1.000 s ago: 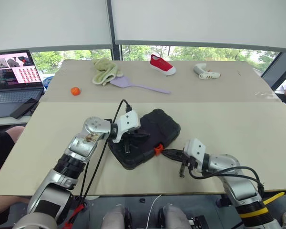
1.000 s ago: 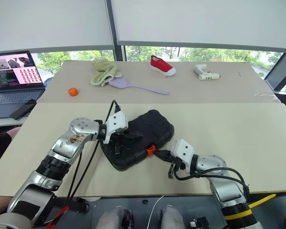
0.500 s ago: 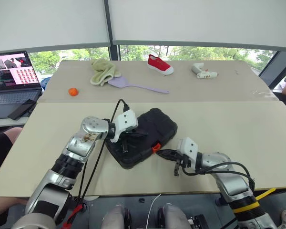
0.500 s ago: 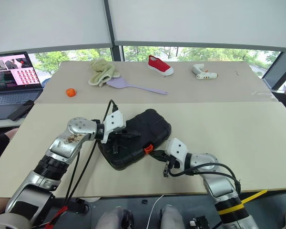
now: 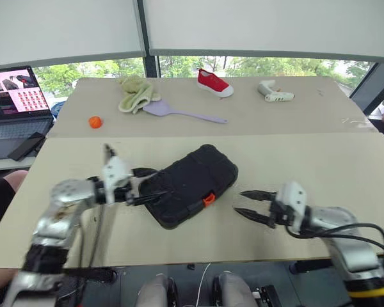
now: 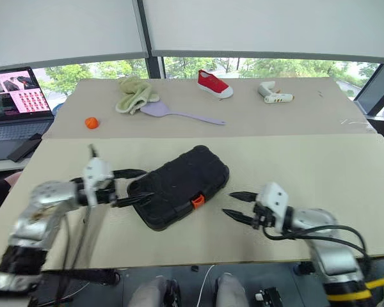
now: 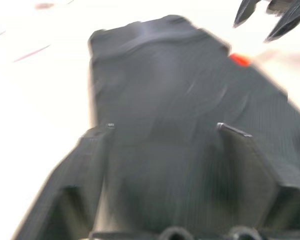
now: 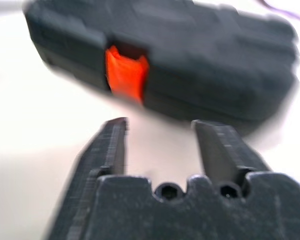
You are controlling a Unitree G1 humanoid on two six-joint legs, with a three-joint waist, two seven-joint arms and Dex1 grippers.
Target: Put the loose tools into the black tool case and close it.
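On the near half of the beige table (image 5: 345, 166) lies the black tool case (image 5: 191, 183), lid down, orange latch (image 5: 208, 199) apparently fastened though blur hides the detail. Left gripper (image 5: 152, 186) sits at its left end, right gripper (image 5: 251, 204) near the latch side, both spread and empty, as if releasing a finished job. Beyond, under bright windows, a red shoe (image 5: 214, 83), a lilac spatula (image 5: 181, 114) and a laptop (image 5: 16, 102) sit.

left gripper (image 5: 155, 182) off black tool case (image 5: 192, 183), right gripper (image 5: 248, 204) withdrawn, jaws spread
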